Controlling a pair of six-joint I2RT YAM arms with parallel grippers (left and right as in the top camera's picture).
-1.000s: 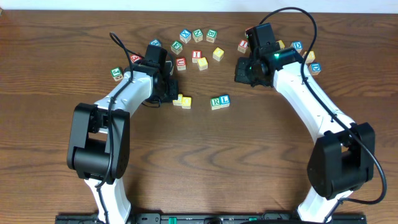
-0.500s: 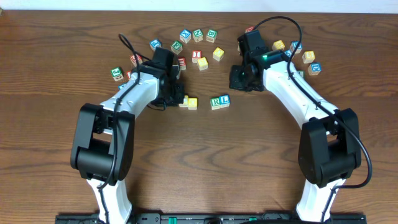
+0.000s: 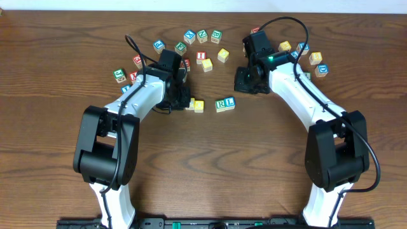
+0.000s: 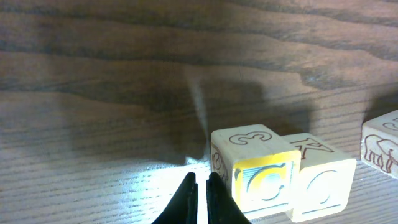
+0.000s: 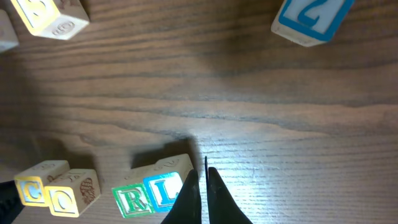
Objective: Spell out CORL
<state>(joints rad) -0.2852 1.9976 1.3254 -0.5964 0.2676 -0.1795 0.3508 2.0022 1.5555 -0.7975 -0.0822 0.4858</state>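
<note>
Left pincer [image 4: 200, 186] and right pincer [image 5: 201, 182] both closed.

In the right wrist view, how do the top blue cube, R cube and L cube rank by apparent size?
Top blue cube looks largest, even cropped by the frame; R cube and L cube look alike, so unranked.

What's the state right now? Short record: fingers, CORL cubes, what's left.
left fingers: shut, empty, beside C cube
right fingers: shut, empty, near L cube
C-O: C cube touching O cube, side by side
R-L: R cube touching L cube, side by side
gap: bare table between O cube and R cube
word: not yet joined
other cubes: scattered beyond the pairs, far side from arm bases
</note>
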